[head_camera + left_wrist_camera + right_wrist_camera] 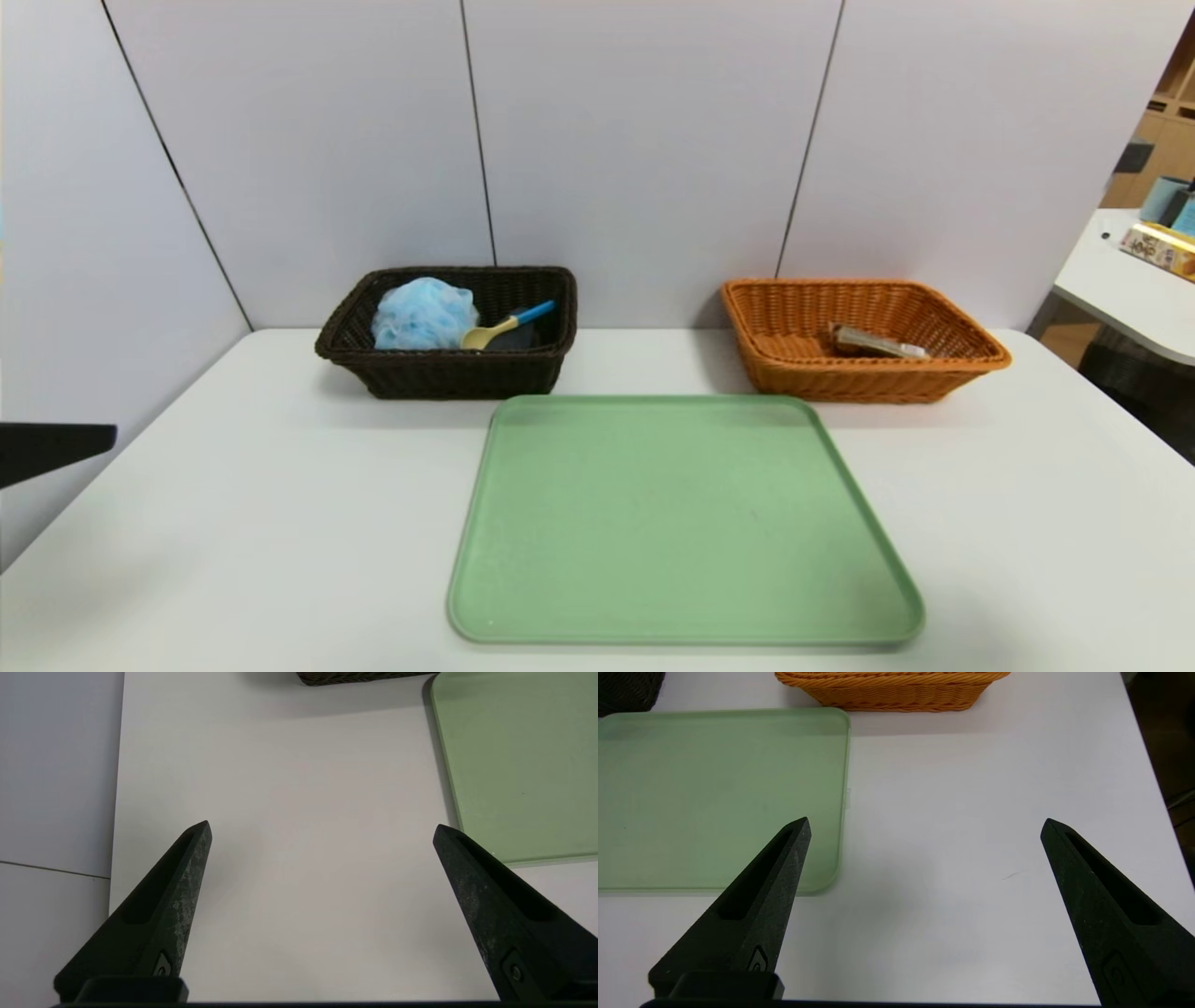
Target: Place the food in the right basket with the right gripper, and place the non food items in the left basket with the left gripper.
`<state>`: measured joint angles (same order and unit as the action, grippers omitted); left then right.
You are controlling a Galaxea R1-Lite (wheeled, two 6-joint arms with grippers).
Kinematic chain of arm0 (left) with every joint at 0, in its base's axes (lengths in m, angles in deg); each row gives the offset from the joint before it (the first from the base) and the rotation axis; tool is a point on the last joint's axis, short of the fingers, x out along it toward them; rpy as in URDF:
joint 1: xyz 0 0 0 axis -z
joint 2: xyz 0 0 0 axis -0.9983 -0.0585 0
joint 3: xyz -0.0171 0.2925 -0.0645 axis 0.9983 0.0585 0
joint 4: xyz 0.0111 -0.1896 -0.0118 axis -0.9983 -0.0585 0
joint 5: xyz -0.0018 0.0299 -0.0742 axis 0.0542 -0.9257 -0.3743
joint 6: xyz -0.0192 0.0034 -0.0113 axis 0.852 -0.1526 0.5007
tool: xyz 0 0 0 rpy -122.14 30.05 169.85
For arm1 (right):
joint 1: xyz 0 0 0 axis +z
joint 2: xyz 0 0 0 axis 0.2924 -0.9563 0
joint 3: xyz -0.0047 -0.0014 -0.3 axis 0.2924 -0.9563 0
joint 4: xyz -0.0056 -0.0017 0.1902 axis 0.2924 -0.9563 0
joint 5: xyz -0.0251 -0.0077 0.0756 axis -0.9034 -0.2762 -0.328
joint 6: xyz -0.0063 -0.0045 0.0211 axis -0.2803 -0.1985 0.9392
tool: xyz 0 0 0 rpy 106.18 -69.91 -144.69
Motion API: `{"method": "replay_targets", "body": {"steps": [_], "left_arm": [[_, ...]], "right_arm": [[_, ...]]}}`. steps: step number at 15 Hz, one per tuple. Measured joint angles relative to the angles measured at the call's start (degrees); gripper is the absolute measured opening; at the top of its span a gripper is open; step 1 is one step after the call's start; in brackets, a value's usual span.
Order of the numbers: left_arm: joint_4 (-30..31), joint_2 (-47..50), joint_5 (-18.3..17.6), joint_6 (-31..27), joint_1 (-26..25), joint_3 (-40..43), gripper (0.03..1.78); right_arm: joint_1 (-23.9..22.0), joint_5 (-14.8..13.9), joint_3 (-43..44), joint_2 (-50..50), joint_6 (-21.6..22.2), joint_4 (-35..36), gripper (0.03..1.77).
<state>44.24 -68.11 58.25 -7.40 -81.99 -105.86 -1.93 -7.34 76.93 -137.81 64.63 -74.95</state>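
In head view, left basket (448, 373): dark brown wicker, rectangular, on white table (280, 523), behind tray's left corner.
Pouf (425, 315): light blue, fluffy mesh, in left basket, left side.
Spoon (507, 326): yellow bowl, blue handle, in left basket, tilted, handle toward right rim.
Cloth (513, 340): dark, partly hidden under spoon.
Right basket (868, 381): orange wicker, flared rim, on table.
Packet (878, 343): oblong, clear-wrapped, brownish, pale right end, lying in right basket; label unreadable.
Tray (681, 523): green, flat, rounded corners, bare, in front of both baskets.
Left wrist view, left gripper (322, 823): released, fingers wide apart, nothing held, above table left of tray.
Right wrist view, right gripper (928, 819): released, spread wide, nothing held, over table and tray's right edge.
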Motion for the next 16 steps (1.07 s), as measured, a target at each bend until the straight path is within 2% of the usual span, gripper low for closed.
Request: {"method": "replay_targets", "body": {"steps": [6, 9, 16], "left_arm": [[0.35, 12.13, 0.51, 0.00, -0.17, 8.78, 1.69], [0.35, 18.05, 0.57, -0.06, -0.41, 14.53, 1.69], [0.44, 28.31, 0.35, 0.02, -2.88, 23.30, 1.69]], "right_arm": [[-5.89, -0.05, -3.01, 10.33, -5.95, -1.52, 1.70], [-8.81, 0.45, -6.31, 15.10, -6.36, -1.58, 1.70], [-10.74, 0.20, -10.70, 22.71, -9.33, -1.85, 1.70]]}}
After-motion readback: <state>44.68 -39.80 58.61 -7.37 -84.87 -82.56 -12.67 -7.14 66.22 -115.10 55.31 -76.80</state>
